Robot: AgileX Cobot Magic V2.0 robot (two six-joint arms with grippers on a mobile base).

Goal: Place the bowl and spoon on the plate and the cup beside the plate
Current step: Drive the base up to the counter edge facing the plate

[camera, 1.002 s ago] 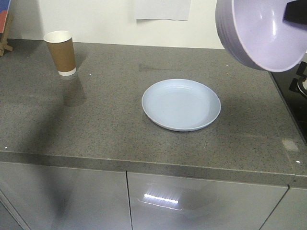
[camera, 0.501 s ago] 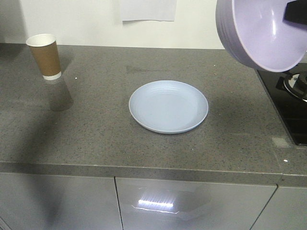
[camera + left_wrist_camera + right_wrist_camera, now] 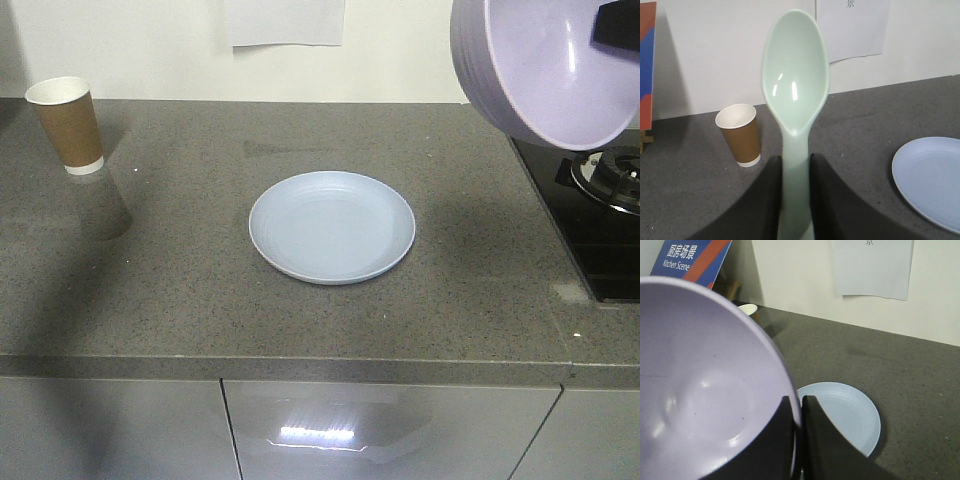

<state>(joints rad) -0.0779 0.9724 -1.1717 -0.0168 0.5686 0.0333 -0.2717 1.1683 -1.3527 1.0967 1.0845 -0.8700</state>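
Observation:
The pale blue plate [image 3: 332, 226] lies on the grey counter, with nothing on it. The brown paper cup [image 3: 66, 125] stands upright at the far left, well apart from the plate. My right gripper [image 3: 796, 402] is shut on the rim of the lavender bowl [image 3: 700, 390], one finger inside and one outside. It holds the bowl [image 3: 545, 70] tilted, high above the counter to the right of the plate [image 3: 850, 415]. My left gripper [image 3: 795, 160] is shut on the handle of the mint-green spoon [image 3: 795, 90], which points up and away. The cup [image 3: 740, 135] stands behind the spoon.
A black gas hob [image 3: 600, 210] is set into the counter at the right. The counter's front edge [image 3: 300, 365] runs above grey cabinet doors. A paper sheet [image 3: 285, 20] hangs on the back wall. A red and blue sign [image 3: 690, 260] stands at the far left.
The front view has shifted to the right. The plate and cup sit further left in it and more of the hob shows. The bowl keeps its place in the view.

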